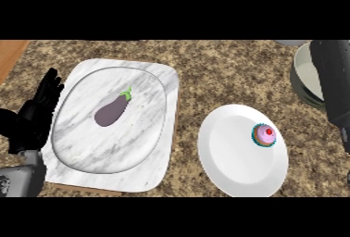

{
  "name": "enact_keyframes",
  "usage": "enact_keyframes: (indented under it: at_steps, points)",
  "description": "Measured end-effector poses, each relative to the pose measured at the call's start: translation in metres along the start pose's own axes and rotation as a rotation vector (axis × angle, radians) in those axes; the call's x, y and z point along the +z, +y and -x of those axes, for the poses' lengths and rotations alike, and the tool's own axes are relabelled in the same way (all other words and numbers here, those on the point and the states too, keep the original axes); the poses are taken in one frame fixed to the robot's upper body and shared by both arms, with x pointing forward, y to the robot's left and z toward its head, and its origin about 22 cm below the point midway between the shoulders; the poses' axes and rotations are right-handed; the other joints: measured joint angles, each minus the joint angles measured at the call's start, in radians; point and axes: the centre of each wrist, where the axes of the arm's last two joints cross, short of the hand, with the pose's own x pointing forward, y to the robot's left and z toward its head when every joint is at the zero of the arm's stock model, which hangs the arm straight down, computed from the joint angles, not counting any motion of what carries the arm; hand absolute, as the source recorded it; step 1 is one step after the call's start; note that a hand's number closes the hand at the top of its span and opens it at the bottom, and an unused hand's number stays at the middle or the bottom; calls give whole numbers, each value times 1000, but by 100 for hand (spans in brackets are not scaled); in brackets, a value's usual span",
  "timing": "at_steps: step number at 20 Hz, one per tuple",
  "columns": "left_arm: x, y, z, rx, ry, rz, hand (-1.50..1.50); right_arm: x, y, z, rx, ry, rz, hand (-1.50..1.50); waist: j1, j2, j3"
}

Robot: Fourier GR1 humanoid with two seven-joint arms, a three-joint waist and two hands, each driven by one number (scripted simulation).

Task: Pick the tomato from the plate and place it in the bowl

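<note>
Sitting on plate (232, 155), cupcake (265, 134) far from left hand (37, 110).

The left robot hand (39, 109) shows at the view's left edge, open, black fingers straight and pointing up, its grey forearm just below it. The right arm's dark bulk fills the right edge; its robot hand is hidden.

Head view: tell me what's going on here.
Nothing is visibly held. The left hand rests open at the left edge beside the marble tray, which holds an eggplant. A cupcake sits on the white plate. The right arm hangs over the bowl; no tomato shows.
</note>
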Motion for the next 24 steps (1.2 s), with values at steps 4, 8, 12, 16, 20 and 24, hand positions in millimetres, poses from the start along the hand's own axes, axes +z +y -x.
enact_keyframes:
  at_steps: [4, 8, 12, 16, 20, 24]
  points:
    - [3, 1, 4, 2, 6, -2, 0, -28, 12, 32, -47, 38, -2, 150, -2, 0, 0]
    - [1, -2, 8, 5, 3, 5, 0, -49, 28, 63, -64, 55, 2, 150, 0, 2, 1]
    - [-2, 0, 5, 6, 0, 13, 0, -70, 36, 94, -77, 69, 9, 150, 3, 4, 1]
    - [-1, -2, 7, 5, 2, 9, 0, -79, 51, 125, 19, 140, -67, 150, 6, 5, 1]
    - [-3, -2, 5, 4, -3, 7, 0, -88, 57, 150, 15, 257, -175, -150, 9, 7, 2]
    - [1, 3, 2, 7, -2, 15, 0, -93, 64, 177, -20, 254, -258, -150, 11, 6, 3]
